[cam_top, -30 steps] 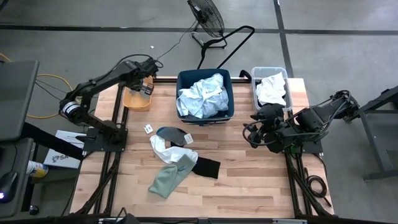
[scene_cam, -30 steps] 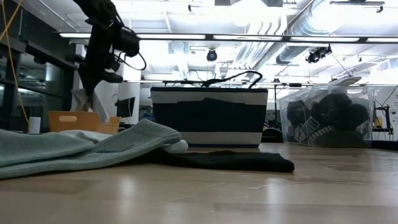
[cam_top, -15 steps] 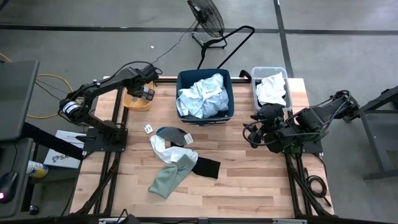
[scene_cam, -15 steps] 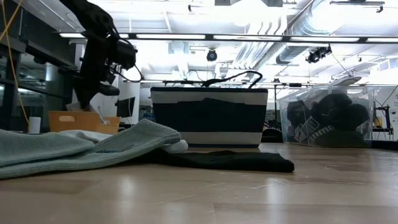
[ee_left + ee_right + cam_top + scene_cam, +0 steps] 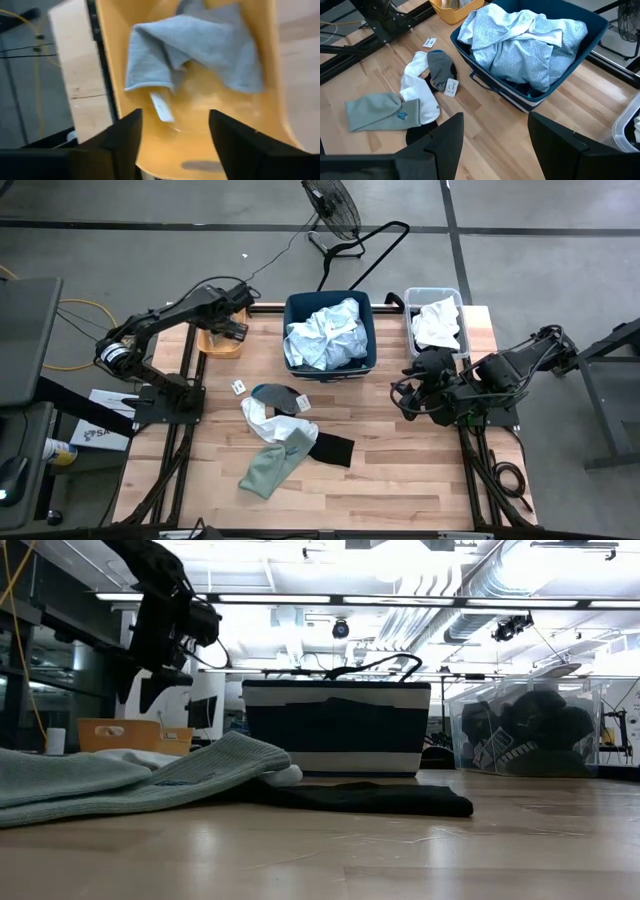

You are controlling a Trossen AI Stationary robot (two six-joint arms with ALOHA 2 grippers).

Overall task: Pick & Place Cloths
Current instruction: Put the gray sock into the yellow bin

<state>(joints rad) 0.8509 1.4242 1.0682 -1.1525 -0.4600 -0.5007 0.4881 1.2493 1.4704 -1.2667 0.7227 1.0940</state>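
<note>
The left pincer (image 5: 232, 327) hovers above the orange bin (image 5: 217, 343) at the counter's (image 5: 400, 470) far left corner, fingers apart and empty. A grey cloth (image 5: 200, 45) lies inside that bin. The right pincer (image 5: 410, 395) waits at the counter's right edge, fingers apart and empty. Remaining cloths (image 5: 285, 435) lie mid-counter; pale blue garments (image 5: 325, 335) fill the navy bin (image 5: 368, 315).

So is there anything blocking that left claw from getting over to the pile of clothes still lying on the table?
Nothing visible does. The left gripper hangs open over the orange plastic bin, where a pale grey-blue cloth lies. Bare wooden tabletop separates it from the heap of white, grey-green and black garments.
</note>
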